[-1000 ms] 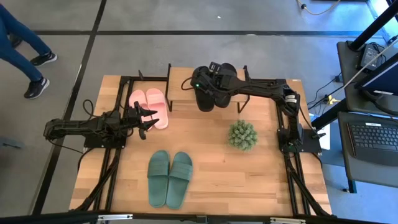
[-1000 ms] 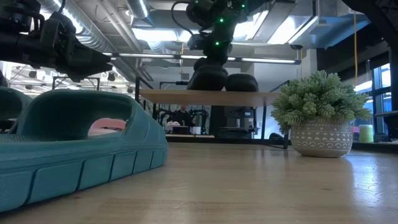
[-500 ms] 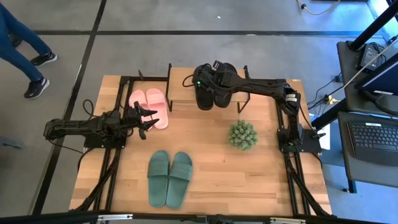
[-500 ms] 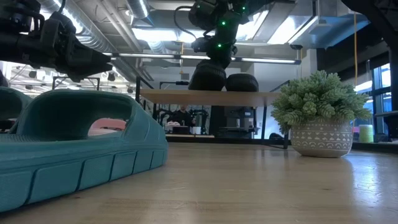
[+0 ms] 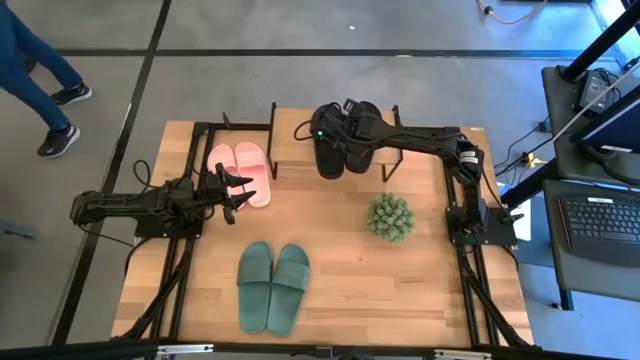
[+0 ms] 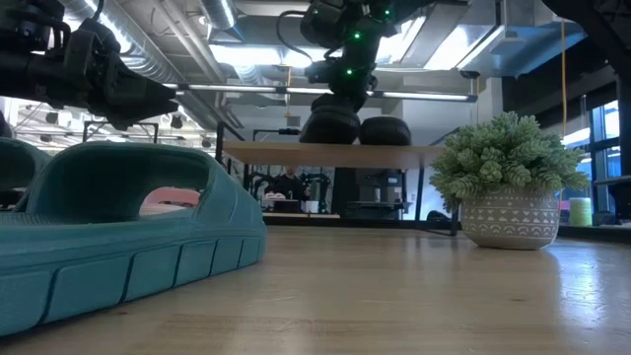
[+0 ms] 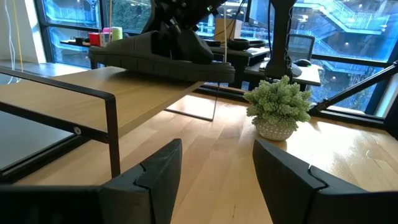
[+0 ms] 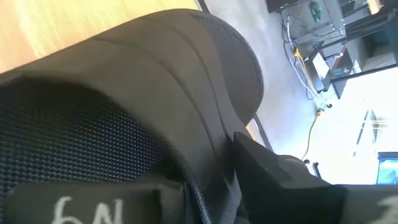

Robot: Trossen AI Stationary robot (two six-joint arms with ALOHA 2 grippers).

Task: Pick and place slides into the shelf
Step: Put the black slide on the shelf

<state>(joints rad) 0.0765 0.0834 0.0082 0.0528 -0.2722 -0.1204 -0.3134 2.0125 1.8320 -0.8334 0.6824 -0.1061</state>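
Two black slides lie side by side on the light plank top of the shelf at the table's far middle. My right gripper is over them, shut on them. In the low view their rounded ends sit on the plank. Pink slides lie on the table left of the shelf. Dark green slides lie toward the near edge. My left gripper waits open and level, near the pink pair; in the left wrist view it holds nothing. My right gripper holds the black slides at a strap, coming slanting down from the table's right side. One finger shows against the strap's edge. I cannot tell whether one strap or both lie between the fingers. The soles rest on the shelf's plank.
A spiky green plant in a white pot stands right of the table's centre, in front of the shelf's right end. Black frame rails run along both table sides. A person's legs show on the floor at the far left.
My right gripper has tipped and rolled a little above the shelf without shifting place. The black slides have turned with it and now lie flatter on the plank. My left arm has kept still.
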